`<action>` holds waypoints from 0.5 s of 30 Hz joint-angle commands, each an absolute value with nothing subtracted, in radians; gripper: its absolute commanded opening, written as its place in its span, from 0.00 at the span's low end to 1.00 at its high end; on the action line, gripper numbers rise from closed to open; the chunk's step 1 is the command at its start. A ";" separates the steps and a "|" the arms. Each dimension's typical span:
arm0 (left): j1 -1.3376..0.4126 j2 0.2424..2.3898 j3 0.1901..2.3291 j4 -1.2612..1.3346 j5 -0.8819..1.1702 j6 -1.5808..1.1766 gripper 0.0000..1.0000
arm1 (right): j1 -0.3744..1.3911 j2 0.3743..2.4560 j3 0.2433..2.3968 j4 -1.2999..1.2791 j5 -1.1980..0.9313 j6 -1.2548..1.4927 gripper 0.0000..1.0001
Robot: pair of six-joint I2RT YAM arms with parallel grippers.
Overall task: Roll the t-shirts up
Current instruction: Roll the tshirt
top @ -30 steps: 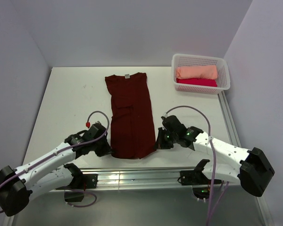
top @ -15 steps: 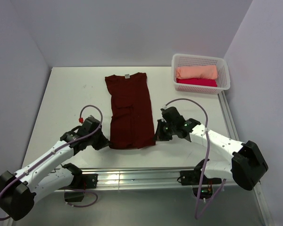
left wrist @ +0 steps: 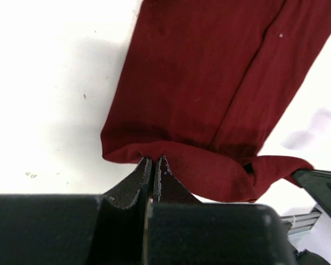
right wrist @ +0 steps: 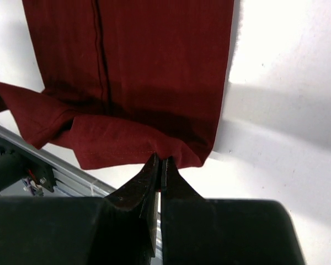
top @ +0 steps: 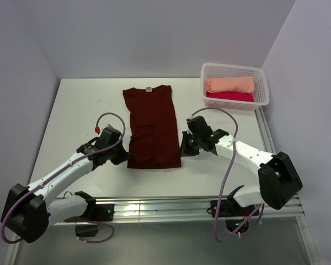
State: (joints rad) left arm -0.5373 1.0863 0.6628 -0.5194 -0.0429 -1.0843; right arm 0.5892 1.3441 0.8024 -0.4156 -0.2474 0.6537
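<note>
A dark maroon t-shirt [top: 153, 124] lies folded into a long strip at the table's middle, its pale neck label [top: 148, 89] at the far end. Its near hem is lifted and turned over onto the strip. My left gripper [top: 126, 157] is shut on the hem's left corner, and my right gripper [top: 182, 152] is shut on its right corner. In the left wrist view the closed tips [left wrist: 153, 160] pinch the doubled maroon cloth [left wrist: 209, 83]. The right wrist view shows the same pinch [right wrist: 160, 160] on the stitched hem [right wrist: 127, 149]. Rolled peach [top: 229, 84] and crimson-pink [top: 229, 96] t-shirts lie in a basket.
The white mesh basket [top: 231, 65] stands at the back right corner of the white table. A metal rail [top: 154, 207] runs along the table's near edge. Pale walls close in the left, back and right sides.
Both grippers have moved away from the near edge toward the far side, carrying the hem with them. The shirt's near end now lies folded over, so the strip looks shorter.
</note>
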 commanded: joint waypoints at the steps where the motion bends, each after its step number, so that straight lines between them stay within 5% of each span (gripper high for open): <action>1: -0.525 1.103 0.712 -0.462 -0.072 -1.045 0.00 | 0.572 1.365 0.871 -0.394 -0.232 0.624 0.00; 15: -0.496 1.226 0.824 -0.451 -0.123 -0.983 0.00 | 0.525 1.482 0.989 -0.410 -0.227 0.588 0.00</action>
State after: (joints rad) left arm -0.5056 1.2068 0.7727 -0.4812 -0.0891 -1.0206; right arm 0.5404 1.4639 0.9428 -0.4137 -0.2367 0.6125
